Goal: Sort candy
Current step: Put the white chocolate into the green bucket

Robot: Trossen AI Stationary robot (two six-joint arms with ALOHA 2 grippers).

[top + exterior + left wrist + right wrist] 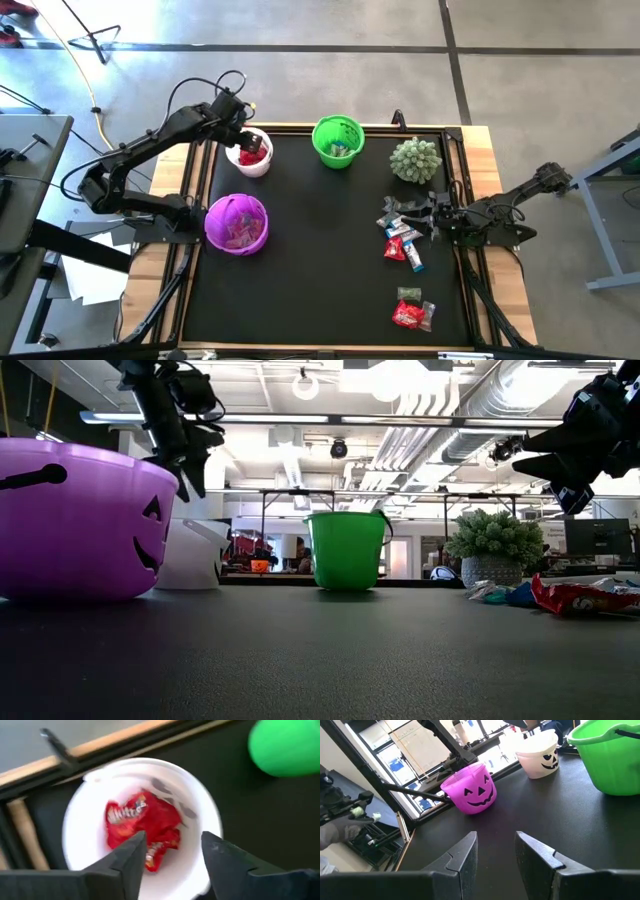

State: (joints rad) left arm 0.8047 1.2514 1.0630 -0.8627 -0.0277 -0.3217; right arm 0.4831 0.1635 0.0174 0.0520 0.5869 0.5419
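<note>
My left gripper hangs open above the white cup at the table's far left; red wrapped candy lies inside it. My right gripper is open, raised at the table's right side next to a cluster of candy lying on the black mat. A second small heap of candy lies nearer the near edge. The purple pumpkin cup holds several sweets, and the green cup stands at the far edge.
A pale-green potted plant sits at the far right of the mat. The mat's raised frame borders the work area. The mat's middle is bare between the cups and the candy.
</note>
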